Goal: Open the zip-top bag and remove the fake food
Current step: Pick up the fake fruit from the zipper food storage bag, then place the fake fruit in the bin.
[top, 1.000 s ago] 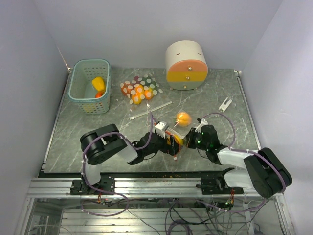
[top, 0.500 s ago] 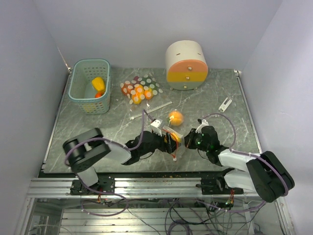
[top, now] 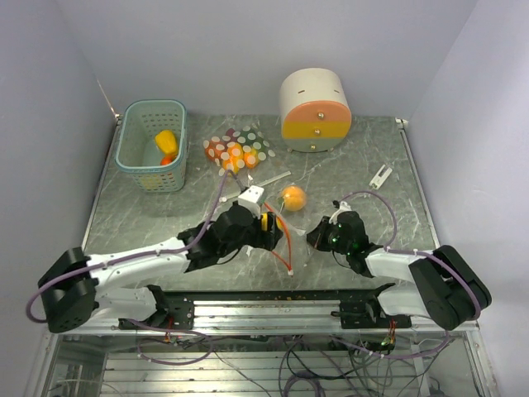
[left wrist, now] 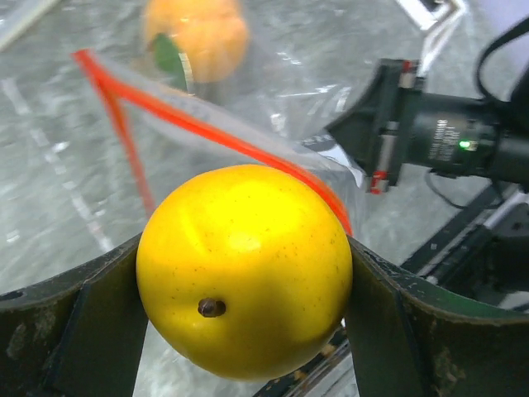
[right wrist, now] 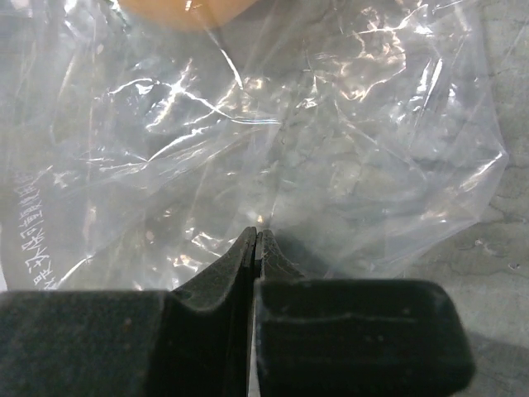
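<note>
My left gripper (top: 269, 225) is shut on a glossy yellow fake fruit (left wrist: 244, 269), held just left of the open mouth of the clear zip-top bag (top: 291, 240). The bag's red zip strip (left wrist: 207, 128) is spread open. An orange fake fruit (top: 293, 197) lies at the bag's far end and shows through the plastic in the left wrist view (left wrist: 198, 37). My right gripper (top: 318, 238) is shut, pinching the bag's plastic (right wrist: 331, 149) at its right side, low by the table.
A teal basket (top: 178, 149) at the back left holds a yellow and an orange piece. A dotted packet of small pieces (top: 235, 149), a cream-and-orange round container (top: 315, 110), a white strip (top: 258, 185) and a white clip (top: 380, 175) lie behind.
My left gripper has drawn back to the left, away from the bag, with the yellow fruit in it. The orange fruit has shifted left. The right gripper has stayed on the bag.
</note>
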Controlling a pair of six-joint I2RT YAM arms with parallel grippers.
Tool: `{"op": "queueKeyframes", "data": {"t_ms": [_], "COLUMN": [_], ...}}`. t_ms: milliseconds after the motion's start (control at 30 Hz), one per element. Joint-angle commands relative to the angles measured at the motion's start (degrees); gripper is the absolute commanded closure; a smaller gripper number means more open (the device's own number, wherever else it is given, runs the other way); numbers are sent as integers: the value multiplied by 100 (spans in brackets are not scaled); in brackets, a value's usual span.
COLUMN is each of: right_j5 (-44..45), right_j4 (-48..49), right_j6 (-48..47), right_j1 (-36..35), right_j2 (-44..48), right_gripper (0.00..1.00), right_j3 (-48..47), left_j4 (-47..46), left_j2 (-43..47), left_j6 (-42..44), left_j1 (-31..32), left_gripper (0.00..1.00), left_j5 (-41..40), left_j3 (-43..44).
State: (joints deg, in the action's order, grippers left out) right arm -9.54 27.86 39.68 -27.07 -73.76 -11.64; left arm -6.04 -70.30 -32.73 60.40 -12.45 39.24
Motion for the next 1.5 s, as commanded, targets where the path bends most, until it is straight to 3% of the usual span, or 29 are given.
{"op": "queueKeyframes", "data": {"t_ms": [0, 133, 333, 600, 900, 967, 1067, 1133, 1167, 1467], "right_j5": [36, -30, -137, -227, -191, -137, -62, -71, -85, -201], "right_j4": [238, 328, 481, 587, 417, 349, 282, 279, 288, 519], "right_j6": [13, 17, 28, 9, -136, -189, -233, -260, -267, -207], "right_j1": [-23, -24, -26, -26, -24, -26, -18, -21, -22, -18], "right_j2": [-59, -122, -237, -382, -354, -333, -353, -411, -445, -747], "right_gripper": [100, 100, 100, 100, 100, 100, 100, 100, 100, 100], "right_j3": [-103, -72, -24, -16, 23, 22, 1, -44, -67, -136], "left_j4": [1706, 1837, 1520, 934, 566, 461, 541, 496, 488, 439], "left_j2": [680, 1104, 1050, 100, -974, -1157, -1343, -1341, -1313, -673], "left_j6": [226, 354, 649, 739, 299, 252, 168, 133, 115, 251], "left_j1": [-268, -833, -2425, -4196, -5358, -5499, -5609, -5634, -5633, -5627], "left_gripper": [48, 54, 58, 59, 56, 49, 29, 6, 0, 1], "left_j5": [-1106, -1762, -1968, -1608, -1481, -1479, -1512, -1504, -1514, -997], "left_j3": [224, 321, 775, 1963, 2562, 2576, 2690, 2679, 2670, 2499]}}
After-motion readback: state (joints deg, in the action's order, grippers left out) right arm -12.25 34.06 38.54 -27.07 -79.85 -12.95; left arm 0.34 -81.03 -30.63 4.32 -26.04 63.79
